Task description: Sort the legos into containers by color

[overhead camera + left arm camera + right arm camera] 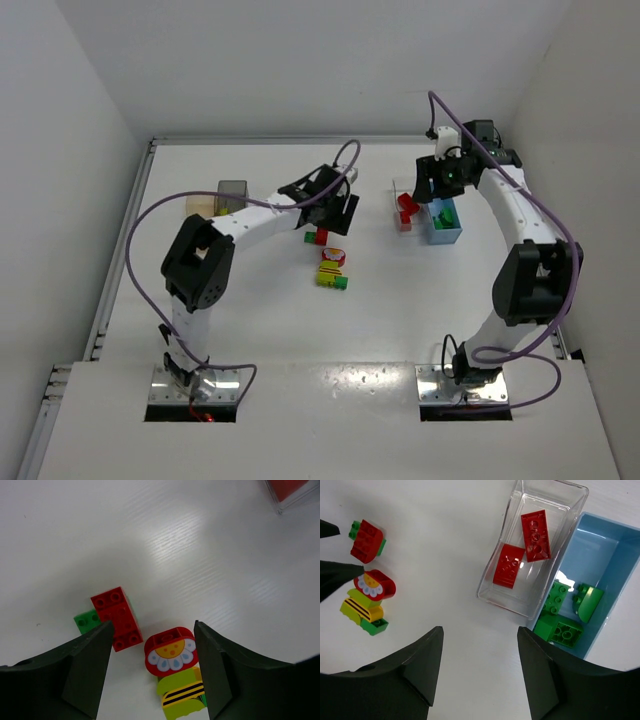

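Left gripper [153, 626] hovers mid-worktop [400, 330], jaws apart, empty; red brick [117, 617] stuck on a green brick [85, 621] sits by one finger [85, 672], flower piece [171, 652] just beside. I'd centre on the red brick alone before pinching; reds go in the clear bin [547, 500] near the right edge. Right gripper [480, 632] there: jaws apart, empty.

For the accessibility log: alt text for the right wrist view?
Open right gripper hovers over a white table near a clear bin holding two red bricks and a light blue bin holding green bricks; a multicoloured brick cluster lies left.
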You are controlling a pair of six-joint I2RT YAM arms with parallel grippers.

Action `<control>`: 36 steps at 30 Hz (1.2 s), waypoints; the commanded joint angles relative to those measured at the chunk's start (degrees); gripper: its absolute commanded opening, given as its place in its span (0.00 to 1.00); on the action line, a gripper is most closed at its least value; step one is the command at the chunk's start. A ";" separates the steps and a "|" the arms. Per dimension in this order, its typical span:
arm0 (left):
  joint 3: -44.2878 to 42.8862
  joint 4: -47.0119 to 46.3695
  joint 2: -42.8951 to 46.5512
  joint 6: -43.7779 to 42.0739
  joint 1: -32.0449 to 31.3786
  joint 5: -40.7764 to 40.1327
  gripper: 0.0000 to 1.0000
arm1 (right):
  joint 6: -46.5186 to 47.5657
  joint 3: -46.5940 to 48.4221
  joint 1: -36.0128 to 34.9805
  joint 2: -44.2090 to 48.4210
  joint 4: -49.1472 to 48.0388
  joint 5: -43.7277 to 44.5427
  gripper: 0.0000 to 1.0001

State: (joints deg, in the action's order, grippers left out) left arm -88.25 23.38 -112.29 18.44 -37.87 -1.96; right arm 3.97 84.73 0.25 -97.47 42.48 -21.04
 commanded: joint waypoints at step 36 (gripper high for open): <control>-2.81 5.72 -7.24 11.45 1.74 -7.37 0.64 | 0.08 -0.88 0.80 3.87 -0.03 -0.58 0.61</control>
State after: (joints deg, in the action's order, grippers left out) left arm -89.43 28.77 -118.61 29.39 -36.82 -11.51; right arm 4.49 83.92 0.78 -95.94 43.79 -21.04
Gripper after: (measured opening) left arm 0.644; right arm 0.613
